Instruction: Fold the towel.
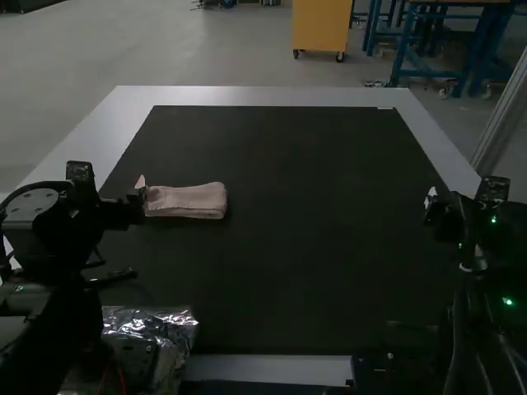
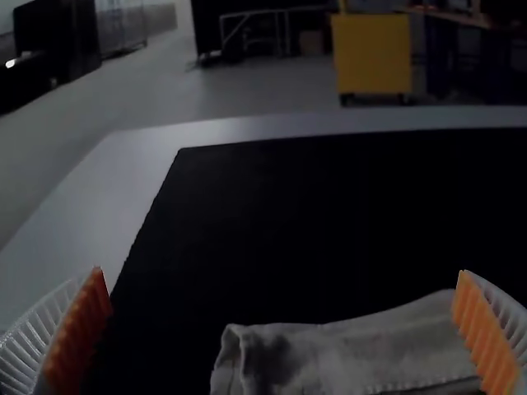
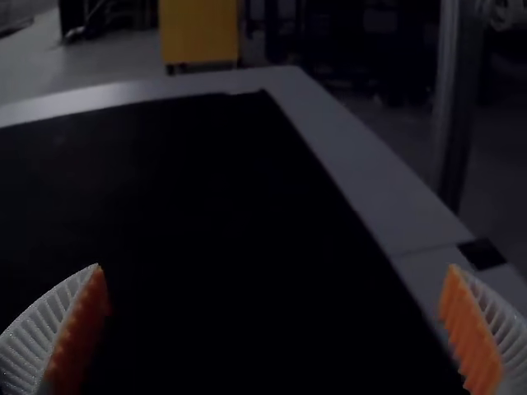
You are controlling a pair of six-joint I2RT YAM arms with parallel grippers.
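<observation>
The towel [image 1: 189, 200] lies on a dark mat [image 1: 313, 206] that covers most of the pale worktop [image 1: 263, 96], well over on the left side of the mat and near its left edge. It is pale pink in the high view, folded into a narrow strip that runs sideways, with its layers stacked flat and a rounded fold at its right end. Along the near side, a line between layers can be seen. In the left wrist view it looks greyish, and one corner at an end of the strip curls up into a small raised loop, with a dark hollow of shadow beside it.

The left pincer [image 1: 137, 196] is held well above the table. In its own wrist view, this pincer [image 2: 282, 271] has its two white ribbed fingers spread wide, the orange pads [image 2: 482, 333] facing each other. One pad overlaps the cloth in the view, but the pincer is not clamped on it; whether that pad touches the towel, I cannot tell.

The right pincer [image 1: 431, 202] is over by the right edge of the mat, well apart from the towel. Its wrist view also has the white ribbed fingers wide apart, with nothing between their orange pads [image 3: 471, 333].

Crinkled silver foil [image 1: 165, 325] lies at the near left, beside the left arm [image 1: 53, 329].
</observation>
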